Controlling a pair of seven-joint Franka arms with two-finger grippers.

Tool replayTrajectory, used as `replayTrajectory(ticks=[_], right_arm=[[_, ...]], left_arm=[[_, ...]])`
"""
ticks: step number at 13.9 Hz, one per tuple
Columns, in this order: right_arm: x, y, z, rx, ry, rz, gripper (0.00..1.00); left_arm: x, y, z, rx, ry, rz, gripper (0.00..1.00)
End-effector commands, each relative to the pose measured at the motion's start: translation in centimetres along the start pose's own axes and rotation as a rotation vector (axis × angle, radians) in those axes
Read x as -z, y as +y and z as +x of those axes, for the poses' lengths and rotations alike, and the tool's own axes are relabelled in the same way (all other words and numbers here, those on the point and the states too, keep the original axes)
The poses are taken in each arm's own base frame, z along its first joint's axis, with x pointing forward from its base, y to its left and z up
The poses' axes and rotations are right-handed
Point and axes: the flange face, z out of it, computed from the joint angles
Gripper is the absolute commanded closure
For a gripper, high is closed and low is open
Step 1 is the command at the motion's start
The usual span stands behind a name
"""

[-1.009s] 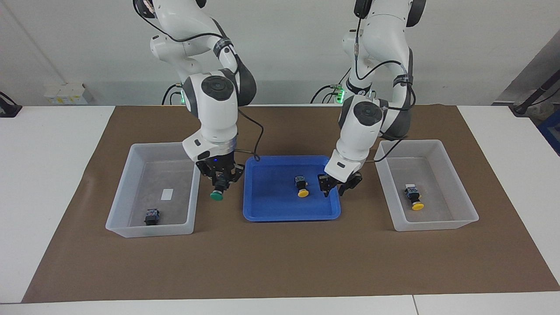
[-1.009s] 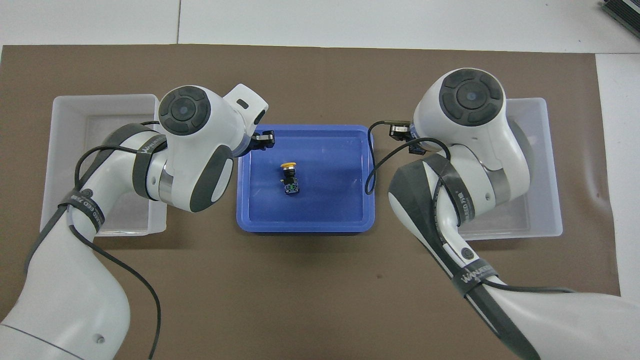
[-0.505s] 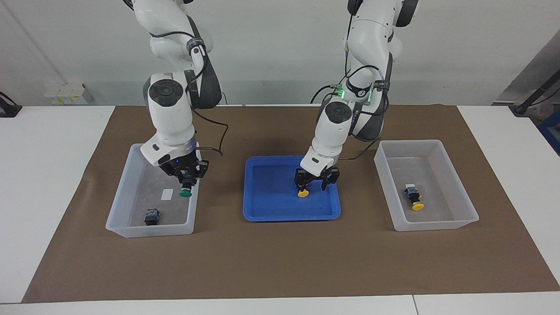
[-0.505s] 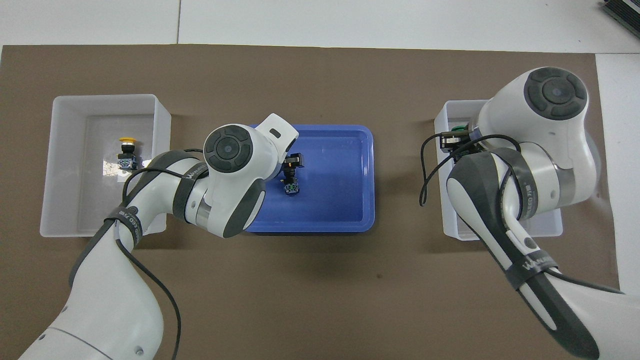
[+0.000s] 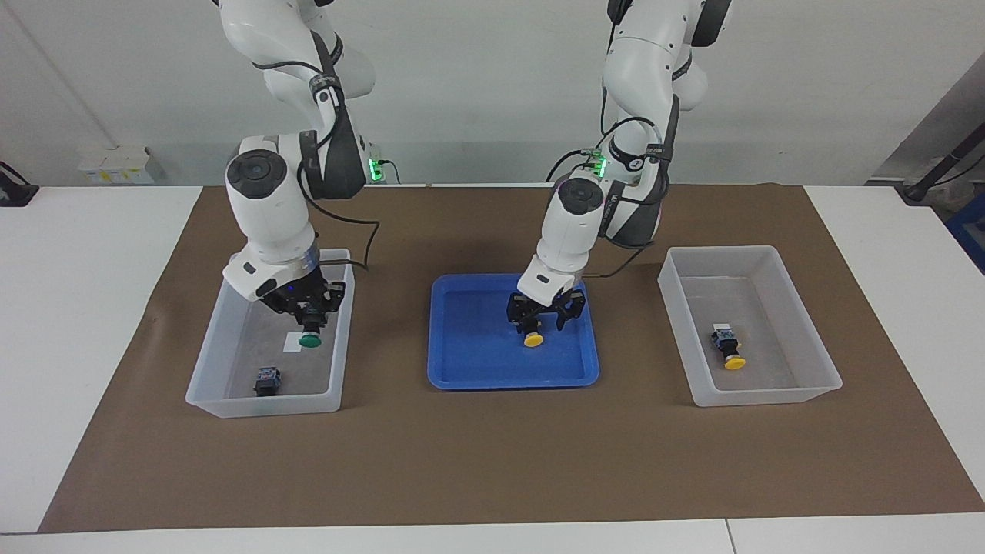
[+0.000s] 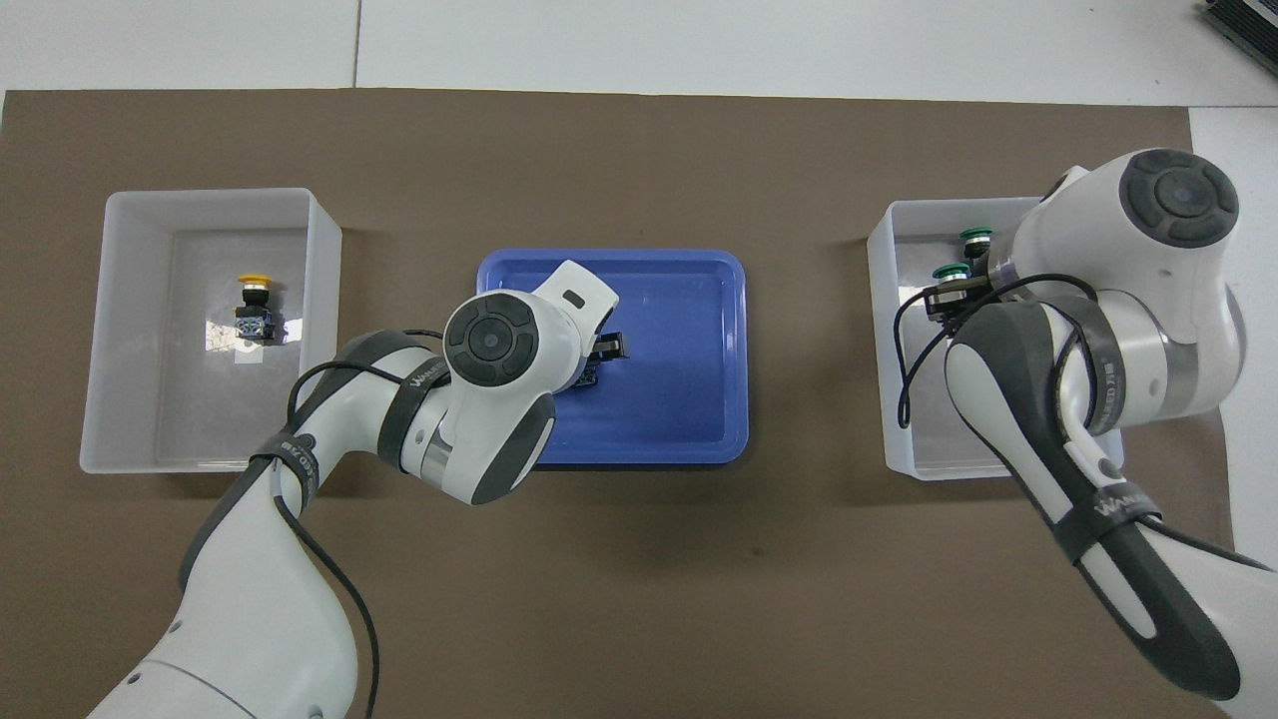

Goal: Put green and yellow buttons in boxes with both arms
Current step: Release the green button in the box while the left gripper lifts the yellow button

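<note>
1. Facing view: right gripper (image 5: 310, 320) is clamped on the held green button (image 5: 310, 337), cap down, above the right-end box (image 5: 202, 385), over its white label (image 5: 293, 342)
2. Left gripper (image 5: 539, 318) is down on the tray yellow button (image 5: 532, 339) in the blue tray (image 5: 469, 369); it's open, not gripping
3. Boxed yellow button (image 5: 728, 348) lies in the left-end box (image 5: 808, 323)
4. Loose green button (image 5: 266, 380) lies farthest from the robots, in the right-end box
</note>
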Motion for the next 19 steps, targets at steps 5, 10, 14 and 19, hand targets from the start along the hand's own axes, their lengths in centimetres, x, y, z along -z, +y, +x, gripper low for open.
replayTrajectory(ticks=[5,10,14,19], right_arm=[[-3.7,1.3,0.2,0.057,0.09,0.022,1.0],[-7.0,1.1,1.1,-0.029,0.083,0.102,0.99],[-9.0,1.1,1.6,-0.036,0.101,0.101,0.97],[-9.1,1.4,1.7,-0.042,0.102,0.1,0.36]], left_arm=[[-0.5,0.3,-1.8,0.016,0.019,-0.005,0.4],[-0.5,-0.1,-1.3,0.022,0.026,-0.008,0.8],[-0.2,-0.3,-0.7,0.023,0.035,-0.013,1.0],[2.7,0.0,2.5,0.047,0.034,-0.007,1.0]])
